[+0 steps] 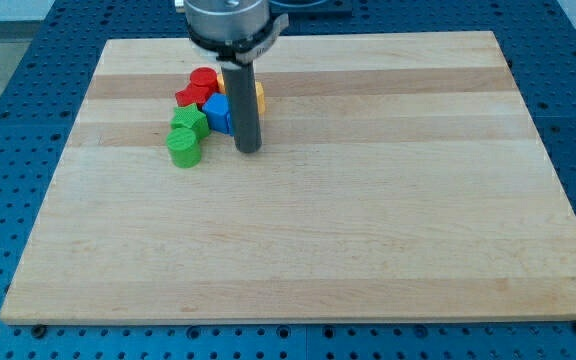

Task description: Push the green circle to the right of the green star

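While cluster sits at wooden board [298,230] top-left, camera view shows green circle [183,147] just below green star [190,122], touching. My tip [248,150] right of circle, near blue block [218,113]. No claw fitted; rod only. Advise circling below circle, pushing rightward, then up beside star.

Round silver-grey metal arm end [226,22] entering from far edge, left of centre, cut off by frame top. Straight dark grey rod [241,105] dropping from it, upright, no visible tilt. My tip [247,150] down on the surface, far-left part of scene, just right of the green cylinder-shaped circle block [183,147] with a small gap, not touching. Rod shaft close beside the blue block [218,113], contact unclear. No gripper fitted. Rest of arm out of view.
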`<action>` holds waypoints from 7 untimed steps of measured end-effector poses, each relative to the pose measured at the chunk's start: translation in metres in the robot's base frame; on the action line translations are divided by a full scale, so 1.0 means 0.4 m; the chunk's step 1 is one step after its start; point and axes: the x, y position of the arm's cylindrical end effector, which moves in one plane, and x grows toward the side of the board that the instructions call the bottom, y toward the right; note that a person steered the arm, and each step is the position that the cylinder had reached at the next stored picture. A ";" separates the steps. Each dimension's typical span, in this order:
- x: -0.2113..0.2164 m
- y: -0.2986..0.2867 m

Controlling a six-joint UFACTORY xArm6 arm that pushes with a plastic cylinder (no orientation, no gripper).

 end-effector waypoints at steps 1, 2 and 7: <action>0.147 -0.021; 0.227 -0.214; 0.039 -0.227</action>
